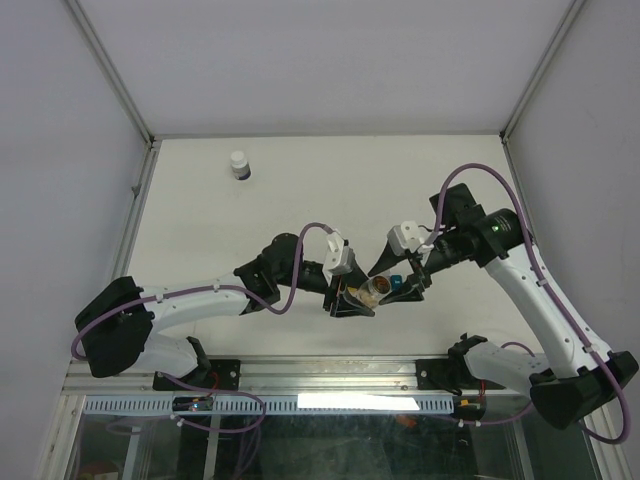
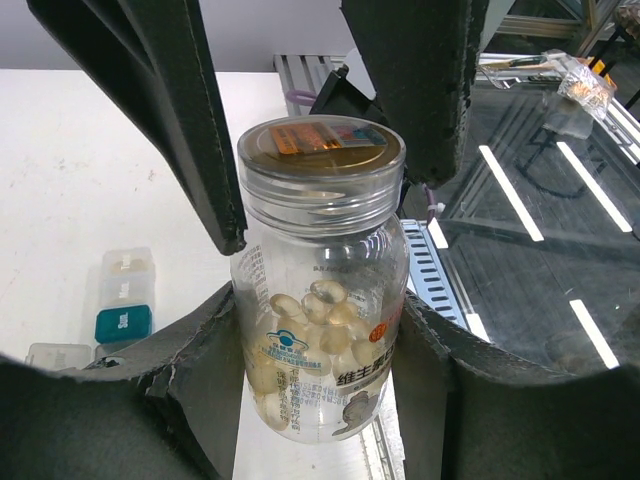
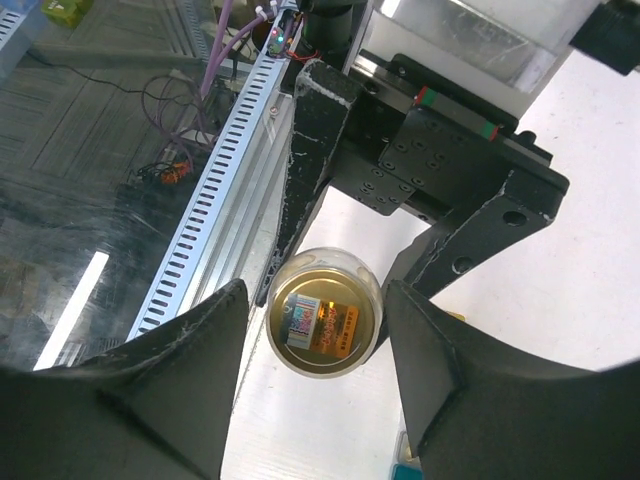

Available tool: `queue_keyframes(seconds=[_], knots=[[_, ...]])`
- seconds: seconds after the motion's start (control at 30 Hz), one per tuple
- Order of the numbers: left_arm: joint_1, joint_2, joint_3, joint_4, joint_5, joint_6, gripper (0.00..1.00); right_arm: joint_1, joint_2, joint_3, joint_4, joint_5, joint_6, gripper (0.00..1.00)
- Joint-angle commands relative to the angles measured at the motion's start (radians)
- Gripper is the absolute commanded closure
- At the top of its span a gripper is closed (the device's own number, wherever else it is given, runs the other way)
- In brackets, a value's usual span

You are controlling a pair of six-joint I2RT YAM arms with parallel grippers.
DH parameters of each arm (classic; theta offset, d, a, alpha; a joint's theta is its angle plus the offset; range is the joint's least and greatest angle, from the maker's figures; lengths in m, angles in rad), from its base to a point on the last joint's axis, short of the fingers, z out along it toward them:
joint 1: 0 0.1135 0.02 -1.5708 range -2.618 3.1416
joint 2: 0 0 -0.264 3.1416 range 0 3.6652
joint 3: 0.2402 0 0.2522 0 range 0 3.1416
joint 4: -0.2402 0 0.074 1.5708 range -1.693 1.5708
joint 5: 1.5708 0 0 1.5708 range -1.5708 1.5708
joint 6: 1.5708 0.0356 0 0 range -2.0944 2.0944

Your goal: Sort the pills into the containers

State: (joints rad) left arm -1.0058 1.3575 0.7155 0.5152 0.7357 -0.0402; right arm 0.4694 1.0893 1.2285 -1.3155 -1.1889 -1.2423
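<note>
My left gripper (image 2: pixel 320 335) is shut on a clear bottle (image 2: pixel 318 290) of pale yellow softgel pills and holds it tilted above the table's near edge. The bottle's clear screw cap (image 2: pixel 322 160) has a gold seal under it. My right gripper (image 3: pixel 318 330) is open, and its fingers (image 2: pixel 195 130) stand on either side of the cap with a small gap. In the top view the two grippers meet at the bottle (image 1: pixel 372 290). A pill-box strip with a teal compartment (image 2: pixel 123 323) and clear ones lies on the table to the right of the bottle. The yellow compartment is hidden.
A white bottle with a dark band (image 1: pixel 239 165) stands at the far left of the table. The slotted aluminium rail (image 3: pixel 200 220) runs along the table's near edge just below the bottle. Grey walls enclose the table on three sides.
</note>
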Motion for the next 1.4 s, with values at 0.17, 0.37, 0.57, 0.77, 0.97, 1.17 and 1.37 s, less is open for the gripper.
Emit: queue_keyframes(seconds=[0.17, 0.37, 0.57, 0.77, 0.97, 1.17, 1.37], knots=[[0.019, -0.016, 0.035, 0.054, 0.033, 0.002, 1.0, 0.007, -0.041, -0.014, 0.078, -0.007, 0.102, 0.53], [0.027, -0.032, 0.007, 0.138, -0.034, -0.022, 1.0, 0.007, -0.05, -0.045, 0.196, 0.073, 0.287, 0.68], [0.026, -0.03, -0.013, 0.315, -0.291, -0.033, 1.0, 0.003, 0.022, -0.041, 0.312, 0.283, 0.574, 0.77], [-0.009, 0.049, 0.034, 0.419, -0.842, 0.013, 1.0, -0.076, 0.087, -0.124, 0.562, 0.531, 0.899, 0.78], [-0.007, 0.176, 0.123, 0.325, -0.87, 0.075, 1.0, -0.135, 0.104, -0.082, 0.597, 0.538, 0.985, 0.68], [0.028, 0.186, 0.06, 0.337, -0.73, 0.017, 1.0, -0.211, 0.065, -0.024, 0.568, 0.224, 0.949, 0.2], [0.069, 0.144, -0.015, 0.362, -0.556, -0.043, 1.0, -0.272, 0.008, 0.001, 0.504, 0.123, 0.845, 0.11]])
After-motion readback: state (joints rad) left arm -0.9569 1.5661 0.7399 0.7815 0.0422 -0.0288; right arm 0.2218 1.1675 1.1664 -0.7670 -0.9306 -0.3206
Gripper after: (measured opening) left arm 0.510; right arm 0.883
